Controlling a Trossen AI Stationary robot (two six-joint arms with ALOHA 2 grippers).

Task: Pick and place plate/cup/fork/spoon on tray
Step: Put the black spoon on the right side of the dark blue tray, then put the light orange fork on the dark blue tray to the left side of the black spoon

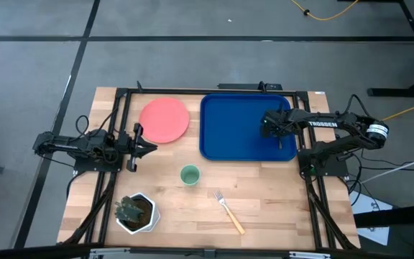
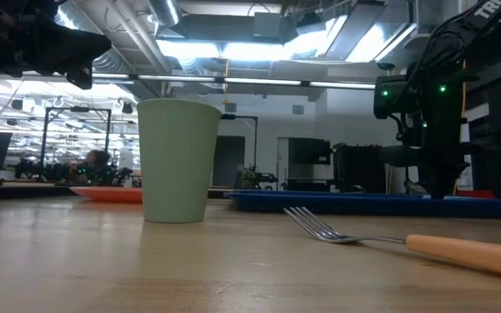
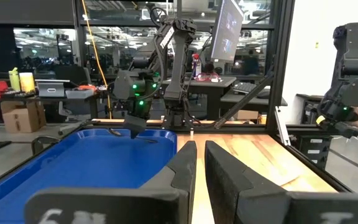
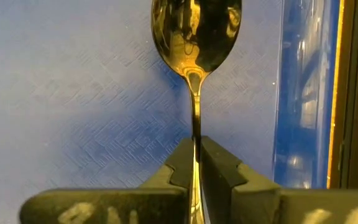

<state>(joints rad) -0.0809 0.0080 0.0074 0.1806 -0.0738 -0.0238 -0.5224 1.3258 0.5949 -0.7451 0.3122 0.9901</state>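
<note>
While pinching thin glossy spoon [image 4: 196,37] handle: right gripper [image 4: 197,163], over textured deep-blue tray [image 4: 73,93]. Left gripper [image 3: 200,163] narrow, above pale wooden table [image 1: 192,208].

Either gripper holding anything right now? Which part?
Right gripper holds the spoon by its thin handle, above the tray. Left gripper holds nothing.

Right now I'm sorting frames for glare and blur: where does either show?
Right wrist view: the slim dark metal spoon mirrors bright reflections, and the deep-blue tray's rim shines. Low view: ceiling lights blow out; the tan-handled fork blurs up close.
</note>
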